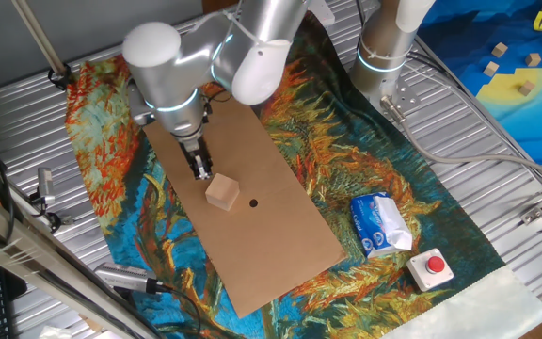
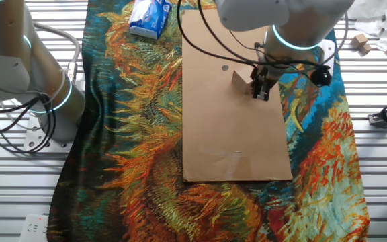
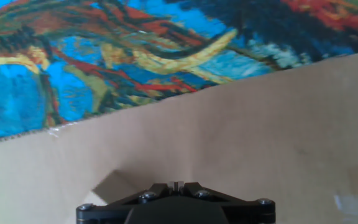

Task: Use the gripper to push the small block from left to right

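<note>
The small block (image 1: 222, 191) is a light tan wooden cube on the brown cardboard sheet (image 1: 280, 245). It also shows in the other fixed view (image 2: 241, 81). My gripper (image 1: 201, 171) points down with its narrow black fingers together, just short of the block's upper left side. In the other fixed view the gripper (image 2: 261, 91) stands right beside the block. In the hand view the gripper (image 3: 176, 185) shows only as a dark base with the fingers closed, and the block is not clearly seen.
A black dot (image 1: 253, 201) lies on the cardboard just right of the block. A blue-white packet (image 1: 380, 226) and a beige box with a red button (image 1: 431, 268) sit on the patterned cloth (image 1: 111, 141) at the right. A second arm column (image 1: 384, 52) stands behind.
</note>
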Available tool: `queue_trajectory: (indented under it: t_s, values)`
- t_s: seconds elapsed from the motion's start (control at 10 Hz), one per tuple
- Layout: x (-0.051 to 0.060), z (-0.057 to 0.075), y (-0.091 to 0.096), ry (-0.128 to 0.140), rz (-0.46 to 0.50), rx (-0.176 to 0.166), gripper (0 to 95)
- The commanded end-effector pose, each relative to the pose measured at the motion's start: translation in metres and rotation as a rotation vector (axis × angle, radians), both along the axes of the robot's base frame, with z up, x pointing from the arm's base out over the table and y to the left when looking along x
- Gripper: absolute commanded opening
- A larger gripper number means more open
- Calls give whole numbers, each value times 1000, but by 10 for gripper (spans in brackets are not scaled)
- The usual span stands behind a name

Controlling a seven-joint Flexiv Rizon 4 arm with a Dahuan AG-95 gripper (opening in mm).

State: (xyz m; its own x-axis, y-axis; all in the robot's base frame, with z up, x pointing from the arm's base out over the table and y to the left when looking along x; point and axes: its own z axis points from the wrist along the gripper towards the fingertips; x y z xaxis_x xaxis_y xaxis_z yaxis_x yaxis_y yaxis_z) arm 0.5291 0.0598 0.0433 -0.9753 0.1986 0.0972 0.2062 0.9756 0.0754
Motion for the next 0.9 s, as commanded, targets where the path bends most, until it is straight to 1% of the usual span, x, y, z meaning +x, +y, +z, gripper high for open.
queue_trajectory:
  t_s: [0.1,0.2,0.3,0.4,0.5,0.9]
  values:
    - [-8,1,0,-1,1,-2,0]
    - [-13,1,0,-1,2,-2,0]
    - [-22,2,0,2,3,-1,0]
    - [-26,3,1,3,2,-2,0]
    - [-26,4,5,4,-4,-2,0]
    - [-23,1,23,-1,-33,-13,0]
